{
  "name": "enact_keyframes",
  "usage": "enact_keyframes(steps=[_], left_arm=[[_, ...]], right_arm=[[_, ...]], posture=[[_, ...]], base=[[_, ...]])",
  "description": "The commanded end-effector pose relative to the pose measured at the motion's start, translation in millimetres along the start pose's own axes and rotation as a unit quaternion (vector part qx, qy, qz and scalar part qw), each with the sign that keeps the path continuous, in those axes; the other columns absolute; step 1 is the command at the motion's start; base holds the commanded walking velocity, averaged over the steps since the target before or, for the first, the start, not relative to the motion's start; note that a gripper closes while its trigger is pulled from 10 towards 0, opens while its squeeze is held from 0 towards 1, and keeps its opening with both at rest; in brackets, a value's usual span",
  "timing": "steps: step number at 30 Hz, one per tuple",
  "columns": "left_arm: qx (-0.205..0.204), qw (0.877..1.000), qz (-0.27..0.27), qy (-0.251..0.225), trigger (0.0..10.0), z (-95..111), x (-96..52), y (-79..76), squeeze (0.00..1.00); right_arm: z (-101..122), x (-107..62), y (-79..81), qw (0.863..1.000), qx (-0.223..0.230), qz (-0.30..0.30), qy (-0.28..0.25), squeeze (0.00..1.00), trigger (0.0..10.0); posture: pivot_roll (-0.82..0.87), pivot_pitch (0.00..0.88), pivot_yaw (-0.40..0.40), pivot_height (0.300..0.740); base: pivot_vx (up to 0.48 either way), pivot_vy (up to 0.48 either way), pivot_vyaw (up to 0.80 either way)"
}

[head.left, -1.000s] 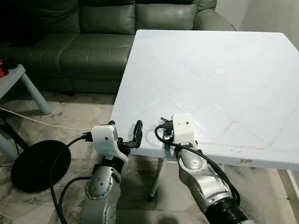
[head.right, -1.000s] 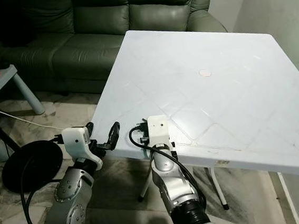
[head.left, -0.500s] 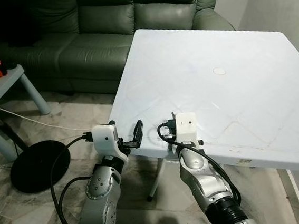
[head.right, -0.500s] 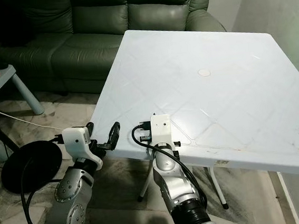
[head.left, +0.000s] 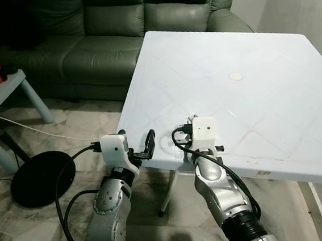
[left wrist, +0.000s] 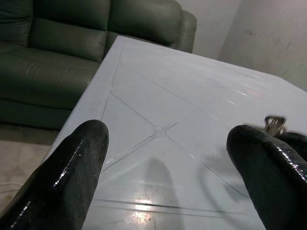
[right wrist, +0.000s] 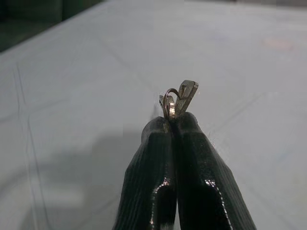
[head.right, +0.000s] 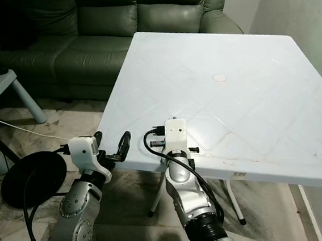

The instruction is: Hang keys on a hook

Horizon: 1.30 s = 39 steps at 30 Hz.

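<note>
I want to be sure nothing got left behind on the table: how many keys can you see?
1: a key on a ring, pinched in the right pincer just above the white table, near its front edge. More keys could be hidden between the fingers.

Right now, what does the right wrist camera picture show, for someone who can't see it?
The right gripper has its black jaws pinched shut on the keys, a metal ring and key poking out above the tips. Behind them lies the white table.
</note>
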<state>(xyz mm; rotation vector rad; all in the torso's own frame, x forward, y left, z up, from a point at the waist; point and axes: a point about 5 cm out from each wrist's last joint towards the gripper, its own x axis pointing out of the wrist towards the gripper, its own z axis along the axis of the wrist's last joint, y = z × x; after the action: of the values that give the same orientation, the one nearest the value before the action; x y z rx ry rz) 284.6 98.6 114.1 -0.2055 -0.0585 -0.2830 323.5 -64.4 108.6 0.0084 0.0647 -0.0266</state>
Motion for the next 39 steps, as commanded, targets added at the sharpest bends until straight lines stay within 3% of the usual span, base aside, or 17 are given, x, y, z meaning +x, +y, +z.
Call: enact_keyframes(steps=[1,7,16,17,18,19,22,24,26,27,28,32,33,34,37,38,39], left_arm=[[-0.009,1.0,-0.011,0.005,10.0,-3,1.3,-9.1,0.0],[-0.01,1.0,-0.012,0.005,10.0,-4,1.7,-9.8,0.0],[-0.008,1.0,-0.012,0.002,10.0,-2,3.3,-9.2,0.0],[-0.007,1.0,-0.007,0.003,10.0,-2,3.5,-8.3,0.0],[-0.007,1.0,-0.007,0.003,10.0,-2,3.5,-8.3,0.0],[-0.003,1.0,-0.005,0.004,10.0,-2,4.0,-7.5,0.0],[0.001,1.0,-0.002,0.005,10.0,-1,5.4,-5.7,0.0],[0.002,1.0,-0.002,0.004,10.0,-1,5.5,-5.4,0.0],[0.003,1.0,-0.001,0.003,10.0,0,5.3,-4.5,0.0],[0.004,1.0,-0.001,0.003,10.0,0,5.2,-4.5,0.0],[0.003,1.0,0.0,0.003,10.0,0,5.2,-4.5,0.0],[0.001,1.0,0.001,0.003,10.0,0,5.4,-4.7,0.0],[0.001,1.0,0.001,0.003,10.0,0,5.4,-4.7,0.0],[0.0,1.0,0.002,0.002,10.0,0,5.7,-4.7,0.0],[0.0,1.0,0.003,0.002,10.0,0,6.2,-4.8,0.0],[0.0,1.0,0.004,0.001,10.0,1,6.4,-4.7,0.0],[0.0,1.0,0.004,0.001,10.0,1,6.4,-4.7,0.0]], right_arm=[[17,1.3,-1.2,0.998,-0.005,-0.009,-0.056,0.0,0.0],[33,3.5,-19.4,0.99,-0.048,-0.055,-0.124,0.0,0.0],[48,5.3,-40.3,0.95,-0.192,-0.101,-0.224,0.0,0.0],[51,5.4,-43.7,0.929,-0.246,-0.125,-0.245,0.0,10.0],[51,5.4,-43.7,0.929,-0.246,-0.125,-0.245,0.0,10.0],[57,4.8,-42.2,0.878,-0.348,-0.138,-0.298,0.0,10.0],[57,4.7,-37.2,0.806,-0.463,-0.114,-0.349,0.0,10.0],[56,4.6,-35.4,0.798,-0.477,-0.101,-0.354,0.0,10.0],[52,-0.5,-29.6,0.744,-0.531,-0.073,-0.399,0.0,10.0],[52,-1.2,-29.1,0.74,-0.535,-0.068,-0.403,0.0,10.0],[50,0.9,-35.6,0.77,-0.507,-0.089,-0.376,0.0,10.0],[46,3.0,-40.1,0.79,-0.491,-0.102,-0.353,0.0,10.0],[44,4.4,-42.5,0.81,-0.472,-0.106,-0.33,0.0,10.0],[41,8.1,-50.2,0.873,-0.396,-0.114,-0.261,0.0,10.0],[38,10.7,-53.8,0.917,-0.33,-0.089,-0.206,0.0,10.0],[34,13.1,-58.1,0.947,-0.27,-0.074,-0.157,0.0,10.0],[34,13.1,-58.1,0.947,-0.27,-0.074,-0.157,0.0,10.0]], posture=[[-0.03,0.071,-0.037,0.732],[-0.03,0.064,-0.036,0.732],[-0.04,0.076,-0.032,0.732],[-0.04,0.081,-0.033,0.732],[-0.04,0.081,-0.033,0.732],[-0.04,0.086,-0.034,0.732],[-0.03,0.091,-0.032,0.732],[-0.04,0.093,-0.031,0.732],[-0.04,0.099,-0.031,0.732],[-0.04,0.099,-0.031,0.732],[-0.04,0.101,-0.03,0.732],[-0.04,0.104,-0.032,0.732],[-0.04,0.104,-0.032,0.732],[-0.04,0.107,-0.031,0.732],[-0.04,0.109,-0.031,0.732],[-0.04,0.109,-0.031,0.732],[-0.04,0.109,-0.031,0.732]], base=[[0.0,0.0,0.0],[0.0,0.0,0.0],[0.0,0.0,0.0],[0.0,0.0,0.0],[0.0,0.0,0.0],[0.0,0.0,0.0],[0.0,0.0,0.0],[0.0,0.0,0.0],[0.0,0.0,0.0],[0.0,0.0,0.0],[0.0,0.0,0.0],[0.0,0.0,0.0],[0.0,0.0,0.0],[0.0,0.0,0.0],[0.0,0.0,0.0],[0.0,0.0,0.0],[0.0,0.0,0.0]])
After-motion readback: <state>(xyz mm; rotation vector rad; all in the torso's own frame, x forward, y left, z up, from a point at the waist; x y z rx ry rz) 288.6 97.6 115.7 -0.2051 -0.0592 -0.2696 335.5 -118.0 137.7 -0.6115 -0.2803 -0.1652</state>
